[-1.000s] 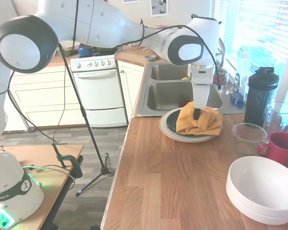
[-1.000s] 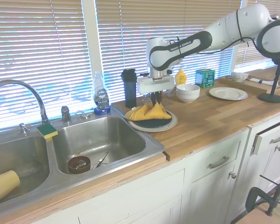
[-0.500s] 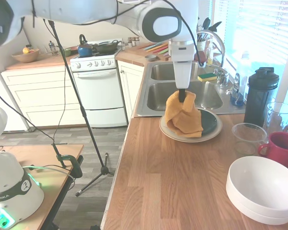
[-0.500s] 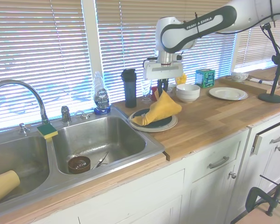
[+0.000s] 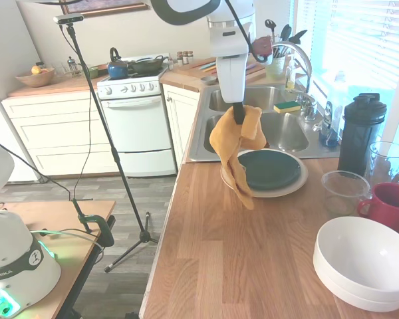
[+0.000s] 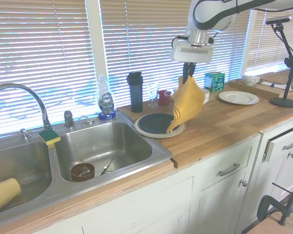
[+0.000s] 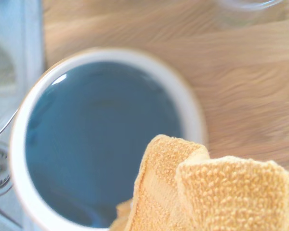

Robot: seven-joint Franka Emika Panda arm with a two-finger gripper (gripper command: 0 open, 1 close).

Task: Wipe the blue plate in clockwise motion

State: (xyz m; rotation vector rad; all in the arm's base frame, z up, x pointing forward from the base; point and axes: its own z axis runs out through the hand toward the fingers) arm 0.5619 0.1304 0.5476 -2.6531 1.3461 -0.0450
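One yellow cloth [image 5: 236, 149] hangs from the gripper [image 5: 239, 114], whose fingers are clenched on its top fold, above the counter's edge by the sink [image 5: 253, 129]; its lower tip dangles over the near-left rim of the plates, and whether it touches the rim cannot be told.

Going left to right in the first exterior view: the cloth, then the blue plate [image 5: 269, 169], which lies flat on the wider cream plate [image 5: 297, 185], just in front of the sink on the wooden counter [image 5: 239, 266]; further right a clear bowl [image 5: 343, 188], a black bottle [image 5: 360, 133], a red mug [image 5: 392, 205] and a stack of white bowls [image 5: 359, 262].

What could go wrong, as I judge it: the cloth is lifted clear of the blue plate, so a circling stroke from this height would wipe nothing; a descent off-centre could catch the cream rim and push both plates toward the sink; the loose hanging tail might drag over the counter instead of the glaze; a weak pinch on one fold could let the cloth slip.

The blue plate faces straight up; being round, it has no long axis, and the wrist view shows its glossy face [image 7: 101, 139] uncovered, the cloth's folds at one edge.
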